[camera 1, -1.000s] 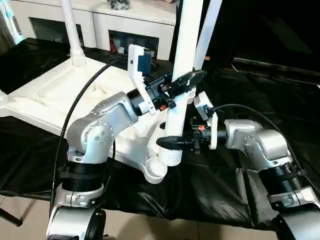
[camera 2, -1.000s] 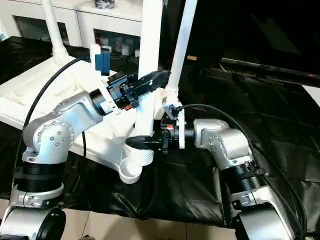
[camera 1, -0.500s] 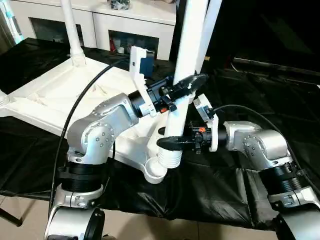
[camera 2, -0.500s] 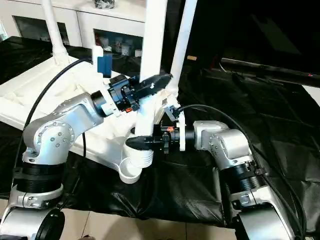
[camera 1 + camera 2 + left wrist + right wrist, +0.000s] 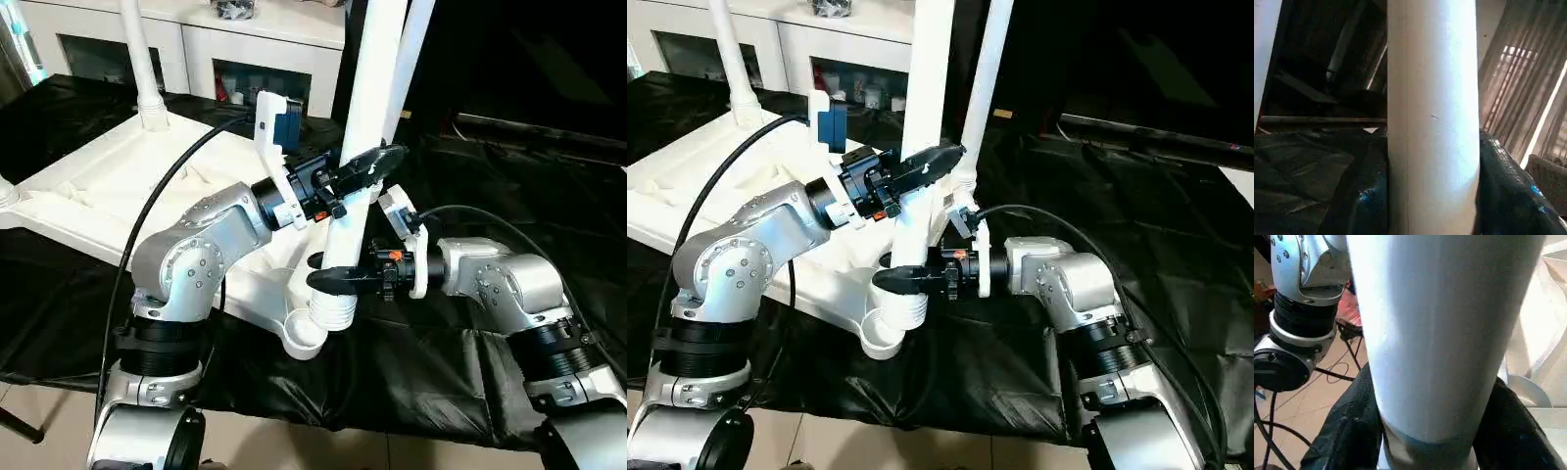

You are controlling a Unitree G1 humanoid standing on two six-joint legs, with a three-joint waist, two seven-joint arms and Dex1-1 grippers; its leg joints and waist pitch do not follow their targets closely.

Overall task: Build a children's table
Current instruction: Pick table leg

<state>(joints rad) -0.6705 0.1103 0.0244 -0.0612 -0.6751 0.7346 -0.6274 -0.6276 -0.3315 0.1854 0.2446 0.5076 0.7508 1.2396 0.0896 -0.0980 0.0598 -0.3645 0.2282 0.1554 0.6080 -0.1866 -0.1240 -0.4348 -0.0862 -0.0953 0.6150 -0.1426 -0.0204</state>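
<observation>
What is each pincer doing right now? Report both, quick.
Left pincer: closed on the upright table leg, higher up the tube.
Right pincer: closed on the same table leg, low down near its ribbed end.

The two head views look forward and down from just above the silver forearms, a little apart from each other. Both take in the tabletop [image 5: 118,186] on the black-draped counter [image 5: 549,186] and the upright leg [image 5: 367,108], which stands toward twelve o'clock of centre. The left wrist view sits very close to that leg [image 5: 1432,117], facing across the counter toward a curtained window [image 5: 1528,98]. The right wrist view is just as close, low on the leg [image 5: 1435,333], facing back toward the robot's base and the floor [image 5: 1298,396].
</observation>
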